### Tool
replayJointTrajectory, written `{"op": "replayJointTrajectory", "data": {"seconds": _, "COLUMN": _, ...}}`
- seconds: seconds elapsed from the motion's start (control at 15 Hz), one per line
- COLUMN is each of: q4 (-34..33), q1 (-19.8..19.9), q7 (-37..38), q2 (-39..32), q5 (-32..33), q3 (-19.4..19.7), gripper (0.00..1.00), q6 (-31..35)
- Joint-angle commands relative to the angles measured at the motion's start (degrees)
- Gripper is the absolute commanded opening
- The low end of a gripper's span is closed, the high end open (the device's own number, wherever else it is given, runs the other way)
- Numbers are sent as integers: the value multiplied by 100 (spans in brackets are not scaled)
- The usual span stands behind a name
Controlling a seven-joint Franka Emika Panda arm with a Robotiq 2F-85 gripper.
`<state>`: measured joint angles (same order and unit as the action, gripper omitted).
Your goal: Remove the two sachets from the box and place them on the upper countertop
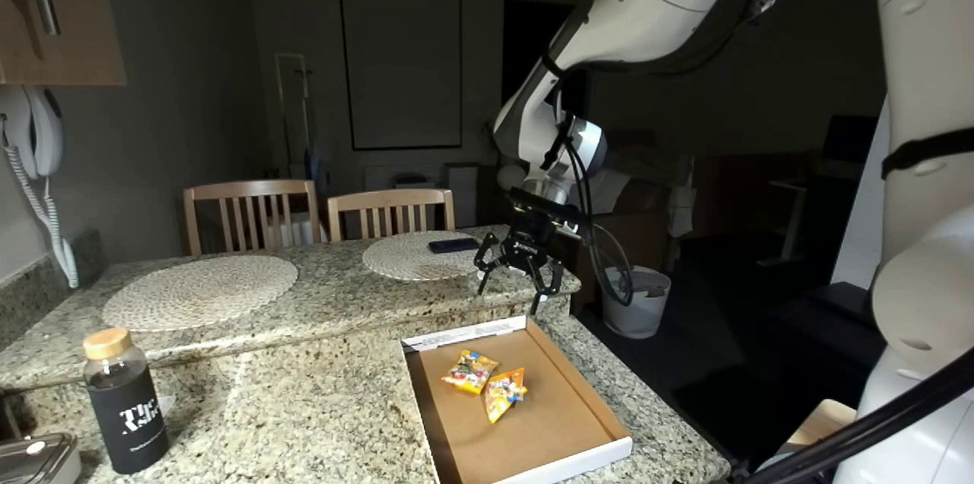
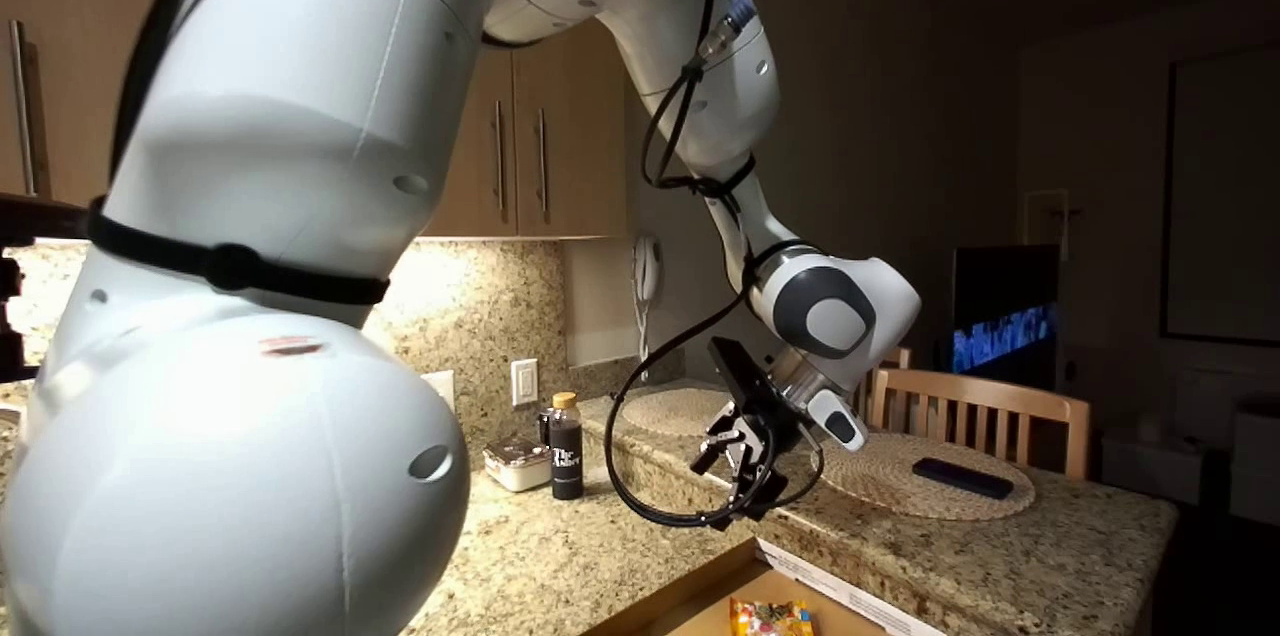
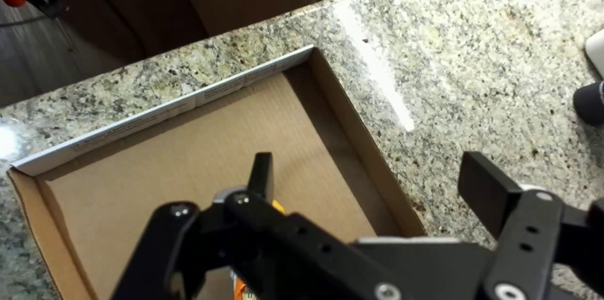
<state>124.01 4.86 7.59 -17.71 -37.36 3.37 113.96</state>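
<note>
Pincer [image 1: 507, 300], black and jointed, hangs in the air with its two fingers spread far apart, and we see it has hold of nothing. From it the thick white robot arm [image 1: 647, 16] bends upward. In the wrist view we look down past the fingers: one crosses a shallow rectangular tan cardboard box [image 3: 188, 163] with low walls, part white and part brown, while the other shows against the lower countertop [image 3: 472, 78] of speckled grey-beige granite, where the box rests.

Inside the box, in an exterior view, we find a small flat yellow-orange sachet [image 1: 470, 372] with pale patches and, just beside it, another small yellow-orange sachet [image 1: 504, 396]; whether their edges touch we cannot tell.

Next to the box rises the upper countertop [image 1: 331, 294] of the same stone, curved at the edge, bearing one round pale woven placemat [image 1: 202, 292] and a second such placemat [image 1: 415, 262], on which lies a flat dark phone [image 1: 454, 245]. Farther out we see a tall dark bottle [image 1: 128, 408] with a wooden cap on the lower tier, and slatted light-wood chairs [image 1: 255, 189] beyond the upper.
</note>
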Motion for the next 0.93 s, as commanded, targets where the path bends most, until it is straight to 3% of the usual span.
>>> {"op": "replayJointTrajectory", "data": {"seconds": 0.0, "q4": -460, "q1": -149, "q7": 679, "q2": -762, "q5": 479, "q3": 124, "gripper": 100, "q6": 524}}
{"op": "replayJointTrajectory", "data": {"seconds": 0.13, "q4": -596, "q1": -239, "q7": 1141, "q2": -1137, "q5": 867, "q3": 222, "gripper": 100, "q6": 992}}
{"op": "replayJointTrajectory", "data": {"seconds": 0.27, "q4": -681, "q1": -251, "q7": 1542, "q2": -1328, "q5": 1175, "q3": 262, "gripper": 100, "q6": 880}}
{"op": "replayJointTrajectory", "data": {"seconds": 0.33, "q4": -553, "q1": -104, "q7": 1154, "q2": -1173, "q5": 962, "q3": 115, "gripper": 100, "q6": 922}}
{"op": "replayJointTrajectory", "data": {"seconds": 0.87, "q4": -1109, "q1": -54, "q7": 1283, "q2": -1891, "q5": 837, "q3": 38, "gripper": 100, "q6": 1104}}
